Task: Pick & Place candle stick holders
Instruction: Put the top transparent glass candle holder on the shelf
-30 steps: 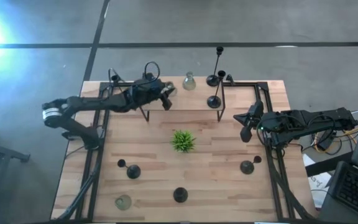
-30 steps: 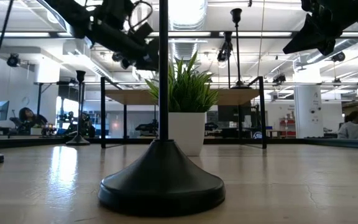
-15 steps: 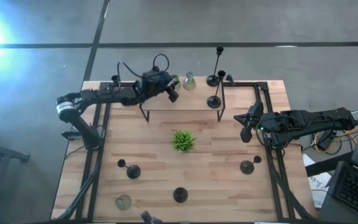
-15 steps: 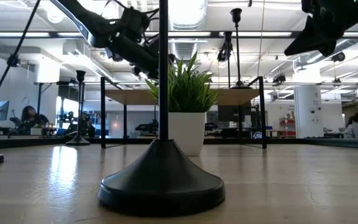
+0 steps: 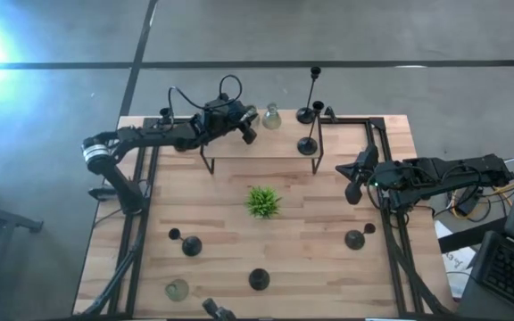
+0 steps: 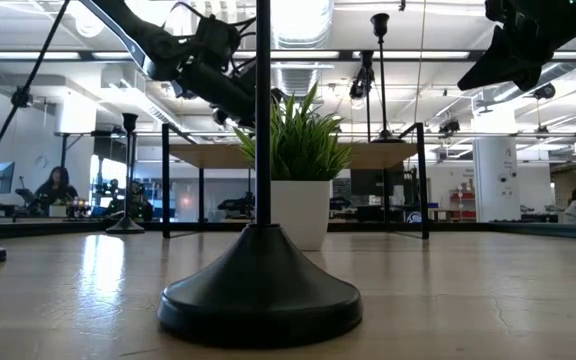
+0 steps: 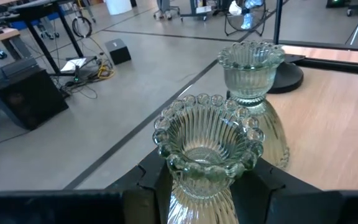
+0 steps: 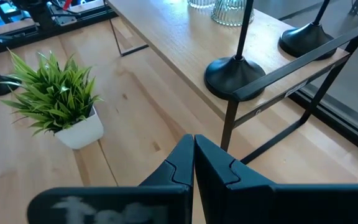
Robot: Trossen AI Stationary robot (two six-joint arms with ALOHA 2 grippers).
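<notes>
My left gripper reaches over the far left part of the raised wooden shelf and is shut on a clear ribbed glass candle stick holder. A second glass holder stands on its base on the shelf just beyond it. Two black holders stand on the shelf's right part. More black holders and a glass one stand on the table. My right gripper hangs shut over the table's right side, holding nothing. My left gripper pinches the glass holder's narrow waist below its beaded cup, one finger on each side. The fingers come nearly level from the table's left side. The holder stands upright with its cup up. Its base is hidden, so I cannot tell whether it touches the shelf.
A small green plant in a white pot stands at the table's middle. The shelf's black frame legs drop to the table. Black rails run along both table sides. People sit in the room beyond the table.
My left gripper has carried the glass holder toward the table's right and far edges, over the shelf, close to the glass holder standing there. The held holder stays upright. Most of the move came early in the second.
</notes>
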